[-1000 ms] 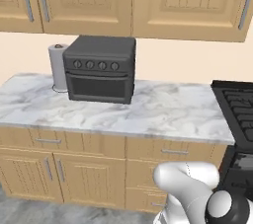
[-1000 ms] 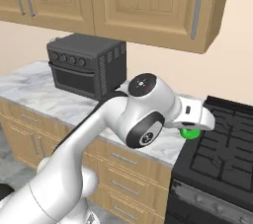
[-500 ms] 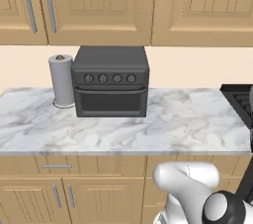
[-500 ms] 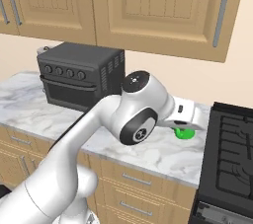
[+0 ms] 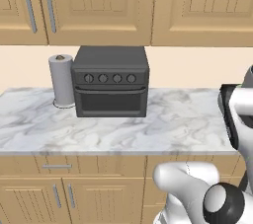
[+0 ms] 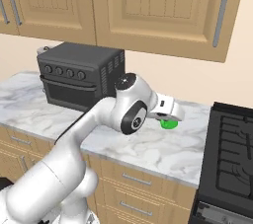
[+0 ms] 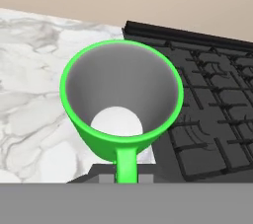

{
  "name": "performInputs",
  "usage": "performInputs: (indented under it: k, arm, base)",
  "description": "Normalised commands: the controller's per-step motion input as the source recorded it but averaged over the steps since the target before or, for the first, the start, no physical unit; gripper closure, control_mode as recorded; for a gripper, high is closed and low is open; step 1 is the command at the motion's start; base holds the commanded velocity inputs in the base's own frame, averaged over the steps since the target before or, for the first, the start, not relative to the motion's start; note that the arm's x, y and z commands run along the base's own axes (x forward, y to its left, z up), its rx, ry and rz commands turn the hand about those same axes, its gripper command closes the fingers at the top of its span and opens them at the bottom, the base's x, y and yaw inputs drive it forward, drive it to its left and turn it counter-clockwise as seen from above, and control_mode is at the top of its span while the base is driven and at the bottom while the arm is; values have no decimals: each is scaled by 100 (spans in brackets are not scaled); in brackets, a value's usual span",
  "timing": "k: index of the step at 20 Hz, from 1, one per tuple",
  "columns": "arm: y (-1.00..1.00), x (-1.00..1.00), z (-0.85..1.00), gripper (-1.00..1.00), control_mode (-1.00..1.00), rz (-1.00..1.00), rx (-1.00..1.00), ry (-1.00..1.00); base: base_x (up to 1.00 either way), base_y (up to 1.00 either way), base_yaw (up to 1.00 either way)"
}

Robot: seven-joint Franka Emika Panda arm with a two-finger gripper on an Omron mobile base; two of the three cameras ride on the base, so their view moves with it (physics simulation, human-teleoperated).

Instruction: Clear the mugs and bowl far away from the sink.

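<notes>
Fingers (image 7: 126, 177) nearly closed, pinched on the handle of a green mug (image 7: 121, 100). Mug sits directly ahead of the fingers, mouth facing the hand camera, grey inside with a white bottom. Mug is held above the marble bench (image 6: 148, 144); black stove (image 7: 207, 99) just beyond and to one side of it. Toaster oven (image 6: 79, 76) stands behind the arm, paper towel roll (image 5: 62, 80) beside it.

I see a glossy green mug (image 7: 121, 104), a polished marble counter (image 5: 113, 131), wood-grain cabinets (image 5: 99, 6) and a matt dark oven (image 5: 111, 82).
</notes>
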Motion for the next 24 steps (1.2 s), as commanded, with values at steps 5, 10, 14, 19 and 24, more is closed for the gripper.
performInputs:
  k: [5, 10, 14, 19, 24]
  arm:
    - [-13, 93, -50, 100, -100, 0, 3, 0]
    - [-54, 68, -39, 100, -100, 0, 15, 0]
    - [-69, 39, -45, 100, -100, 0, 20, 3]
    - [-22, 50, -49, 100, -100, 0, 7, 12]
    - [0, 47, -48, 100, -100, 0, 0, 16]
  base:
    - [0, 0, 0]
    - [0, 0, 0]
    - [0, 0, 0]
    - [0, 0, 0]
    - [0, 0, 0]
